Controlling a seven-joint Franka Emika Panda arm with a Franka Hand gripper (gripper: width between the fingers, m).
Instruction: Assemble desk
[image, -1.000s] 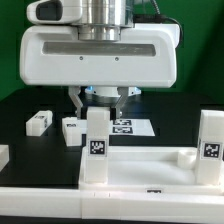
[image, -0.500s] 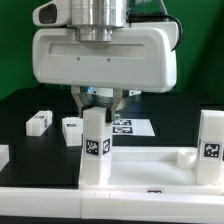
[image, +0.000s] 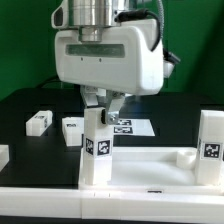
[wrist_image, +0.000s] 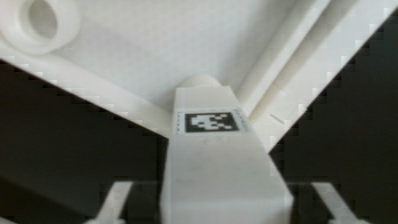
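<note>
The desk's large white plastic rimmed tabletop panel carries two upright white square tagged legs, one clasped in my pincer, two loose legs remaining.

Upright tagged white leg on tabletop corner.

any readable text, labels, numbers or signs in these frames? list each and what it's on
No words, brands or numbers can be read in either view.
Black-and-white tag, a pattern and no text: on the upright leg under the hand.
Same kind of tag: on the second upright leg at the exterior view's right.
Printed tags: on the marker board, no text.
Dark marks on the two loose legs: too small to read.
</note>
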